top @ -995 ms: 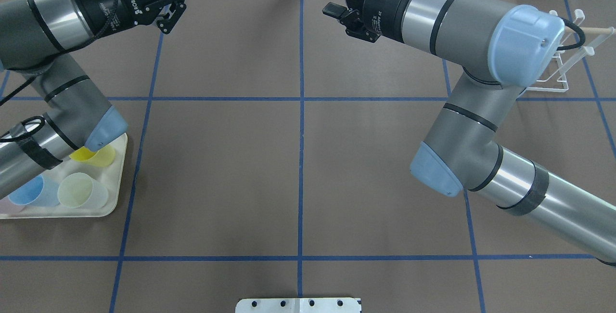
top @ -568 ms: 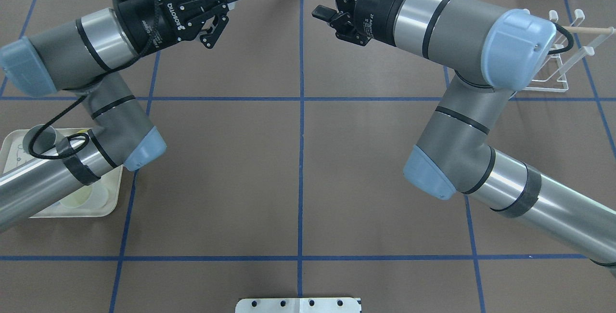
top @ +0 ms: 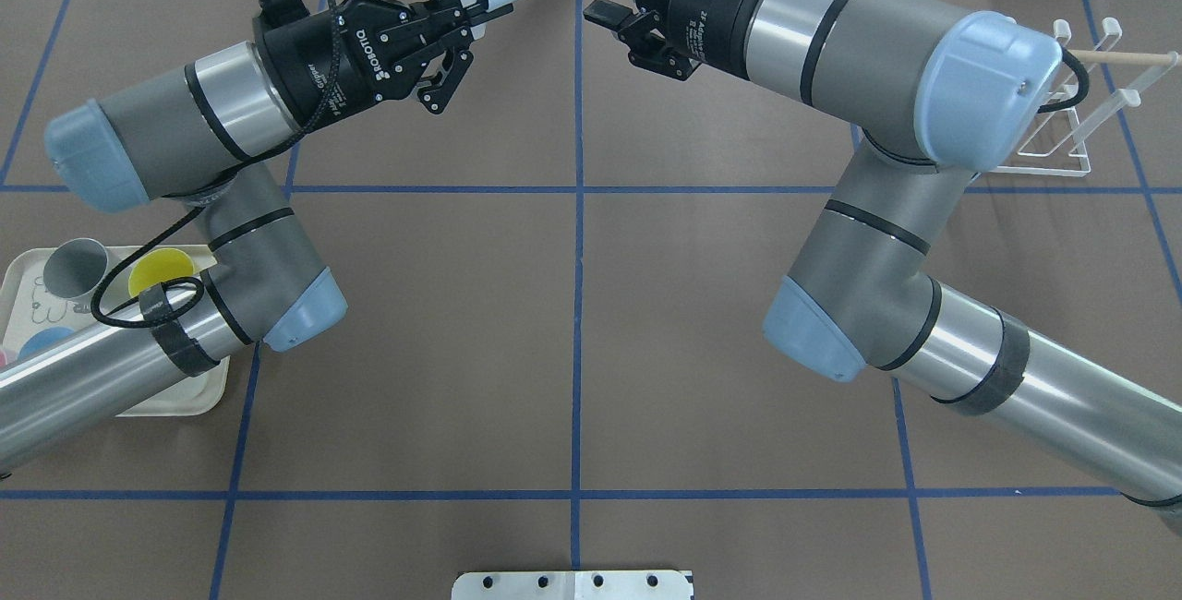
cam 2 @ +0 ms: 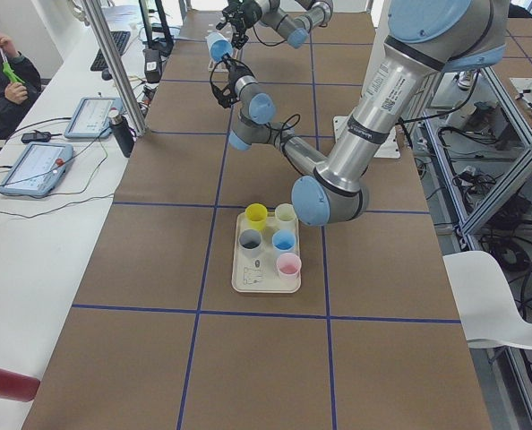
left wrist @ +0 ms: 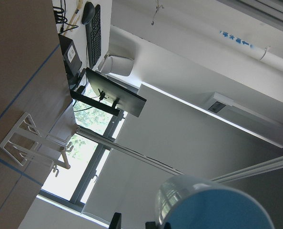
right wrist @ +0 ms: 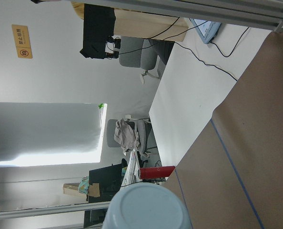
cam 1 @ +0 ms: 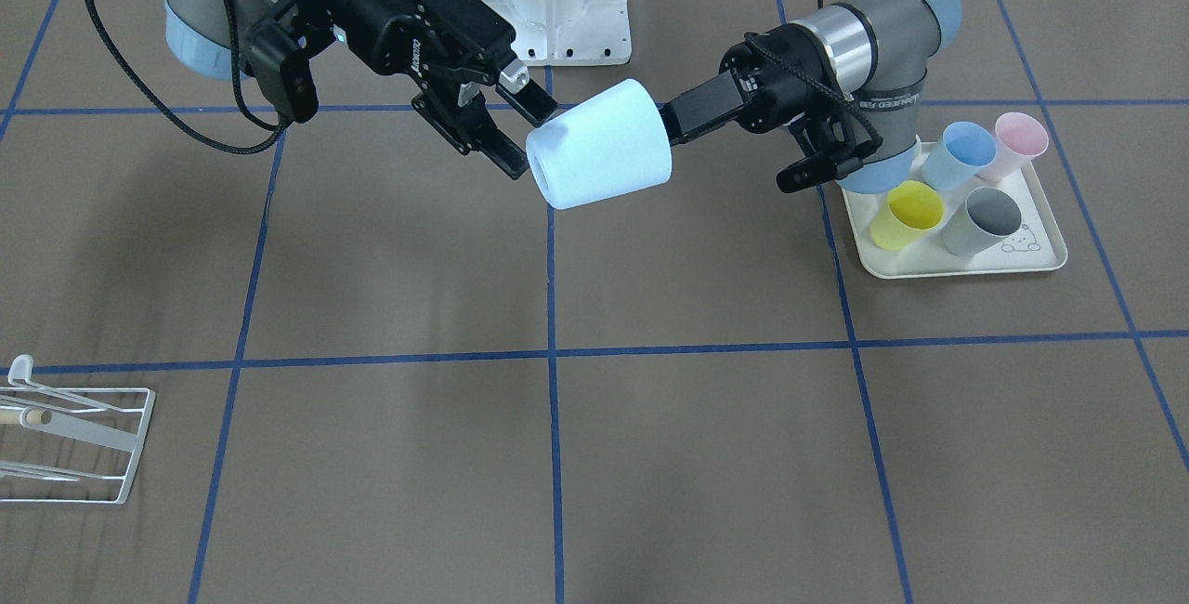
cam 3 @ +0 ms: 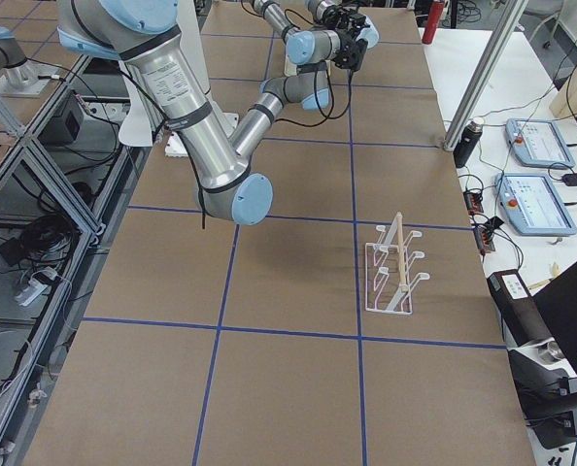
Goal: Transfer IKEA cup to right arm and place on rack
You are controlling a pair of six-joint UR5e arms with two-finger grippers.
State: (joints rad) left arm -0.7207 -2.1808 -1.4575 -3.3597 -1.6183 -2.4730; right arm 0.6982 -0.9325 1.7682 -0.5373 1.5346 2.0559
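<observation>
Handover step, I reckon. L gripper (cam 1: 676, 121) pinches the pale blue IKEA cup (cam 1: 599, 144) by its rim, mid-air over table centre. R gripper (cam 1: 522, 135) is spread at the cup's base, not clamped. Next: close R, then release L. Rack (cam 1: 74, 437) is well apart.

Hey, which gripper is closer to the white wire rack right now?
Right. The right gripper hangs open at the pale blue cup's base, on the rack's side of the table. The left gripper, shut on the cup's rim, is beyond the cup, farther from the rack.
</observation>
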